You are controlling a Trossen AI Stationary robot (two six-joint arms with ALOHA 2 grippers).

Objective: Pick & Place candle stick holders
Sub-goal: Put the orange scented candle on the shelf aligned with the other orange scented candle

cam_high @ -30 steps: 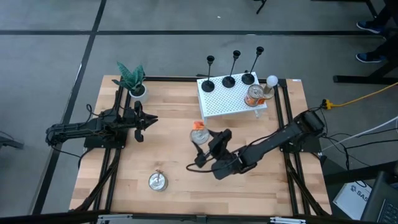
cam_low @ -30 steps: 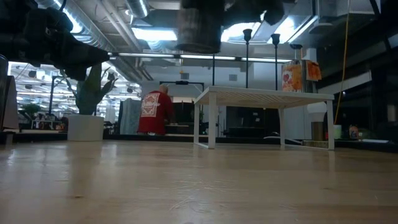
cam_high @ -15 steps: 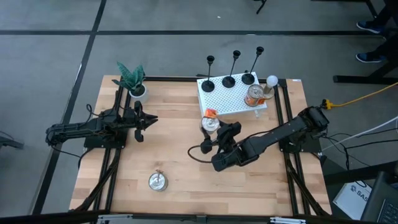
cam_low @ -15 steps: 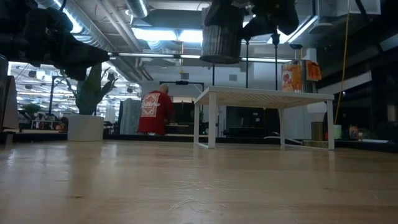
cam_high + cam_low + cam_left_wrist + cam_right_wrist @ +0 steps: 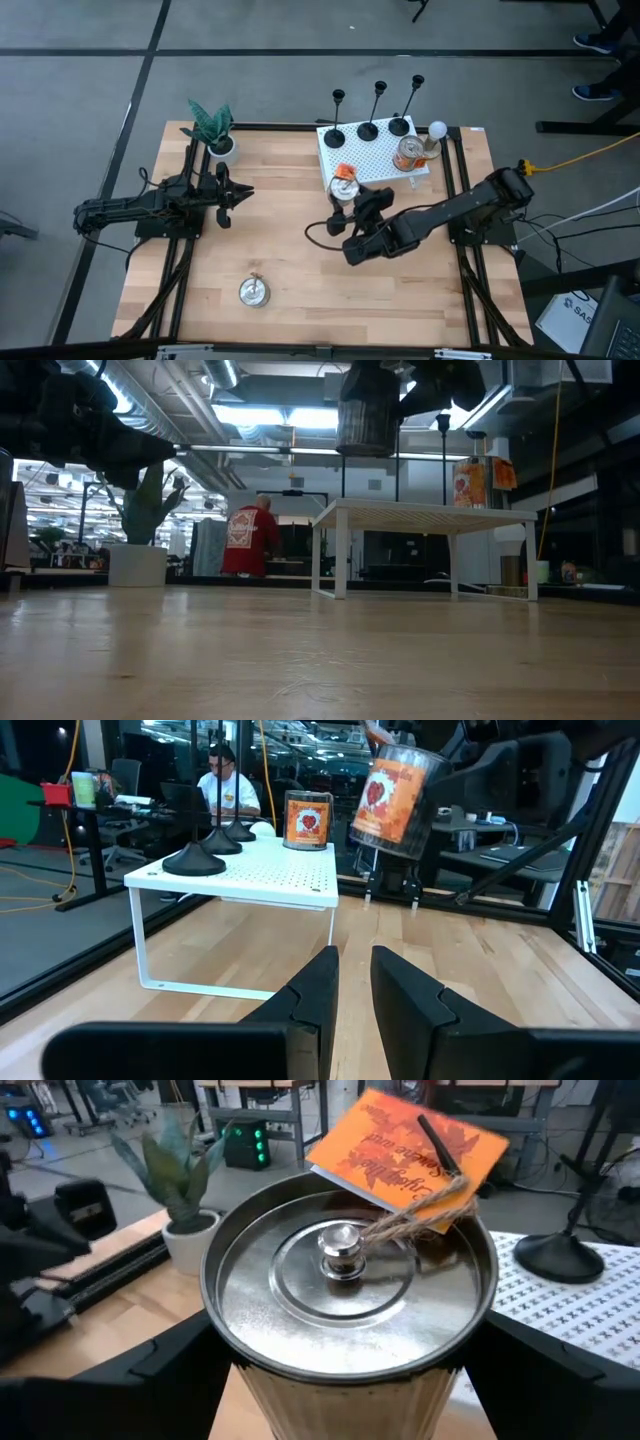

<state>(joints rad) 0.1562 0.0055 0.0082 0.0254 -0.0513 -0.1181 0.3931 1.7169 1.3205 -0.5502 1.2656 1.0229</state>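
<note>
- High view: a lidded tin [image 5: 258,291] is seen near the tabletop's front edge.
- At the left edge the left gripper [image 5: 243,194] is held idle, fingers nearly closed on nothing.
- Mid-table, a metal can [image 5: 344,189] with an orange tag is clasped by the right gripper [image 5: 350,200] and held above the white rack's [image 5: 370,165] front-left corner.
- On the rack a second can [image 5: 408,153] is stood.
- Along the rack's back edge three holders [image 5: 368,129] are stood upright, untouched.
- A plant [image 5: 212,128] is placed at the back-left corner.
</note>
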